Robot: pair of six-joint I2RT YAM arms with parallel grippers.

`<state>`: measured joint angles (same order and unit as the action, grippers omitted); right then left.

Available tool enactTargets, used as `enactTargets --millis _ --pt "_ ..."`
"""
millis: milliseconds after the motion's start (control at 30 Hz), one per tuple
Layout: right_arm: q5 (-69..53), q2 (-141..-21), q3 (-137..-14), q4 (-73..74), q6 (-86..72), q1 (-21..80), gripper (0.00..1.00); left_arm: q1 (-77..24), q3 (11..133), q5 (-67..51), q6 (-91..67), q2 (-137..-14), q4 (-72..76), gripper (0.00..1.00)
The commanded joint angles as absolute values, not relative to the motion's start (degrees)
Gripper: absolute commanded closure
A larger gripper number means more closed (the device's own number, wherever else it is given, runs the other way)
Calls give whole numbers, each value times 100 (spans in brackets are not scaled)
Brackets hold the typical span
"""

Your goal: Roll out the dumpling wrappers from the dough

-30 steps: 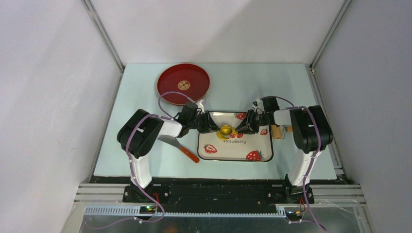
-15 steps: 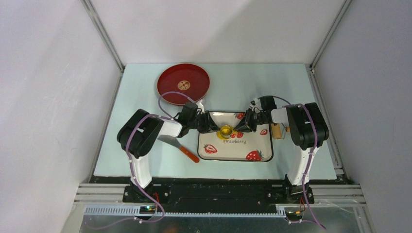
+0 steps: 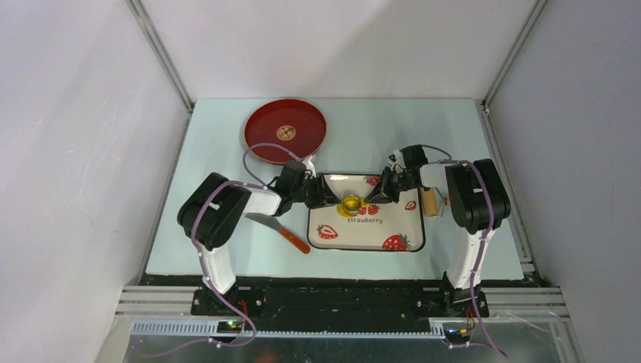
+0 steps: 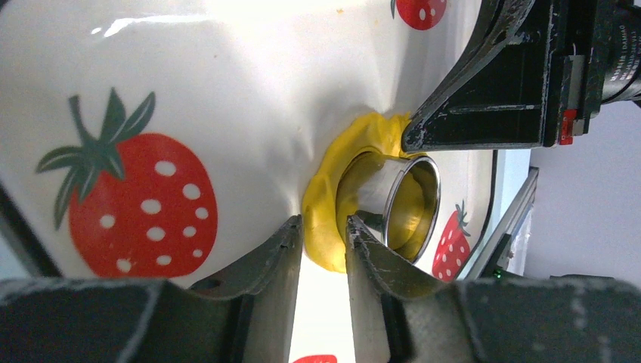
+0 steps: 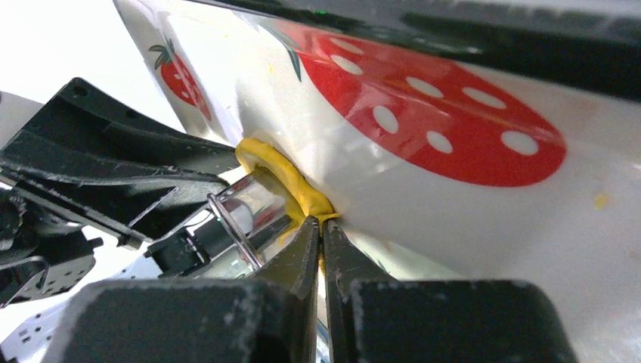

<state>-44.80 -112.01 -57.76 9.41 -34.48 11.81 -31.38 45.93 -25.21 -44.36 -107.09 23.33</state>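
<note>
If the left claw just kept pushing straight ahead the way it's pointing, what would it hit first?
The yellow dough, which already sits between the fingertips of the left gripper. The metal ring looks to be right behind it, though depth is hard to judge.

The right gripper (image 5: 321, 224) has closed onto the dough (image 5: 283, 175) rim and shifted slightly toward the table's (image 3: 378, 128) left edge.

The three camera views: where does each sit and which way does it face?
Top: above and behind, looking down on the table; left arm and right arm show.
Left wrist: on the left arm, looking along its fingers at the dough and metal ring.
Right wrist: on the right arm, looking along its fingers pinching the dough's edge.
Shared: both wrist views show dough, ring, strawberry tray.
</note>
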Motion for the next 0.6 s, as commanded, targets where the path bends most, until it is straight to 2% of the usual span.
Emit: enactTargets --millis 0,133,567 --pt "-3575 -11031 -6155 1390 -3102 1178 94 -3153 4241 -1653 -3983 -10512 1363 60" --pt "-3506 -11076 -6459 1684 -3019 1177 94 -3124 4222 -1420 -4077 -10135 1369 50" --pt "-3446 -11430 -7452 2293 -2839 1280 94 -3101 4046 -1280 -4029 -8620 1362 40"
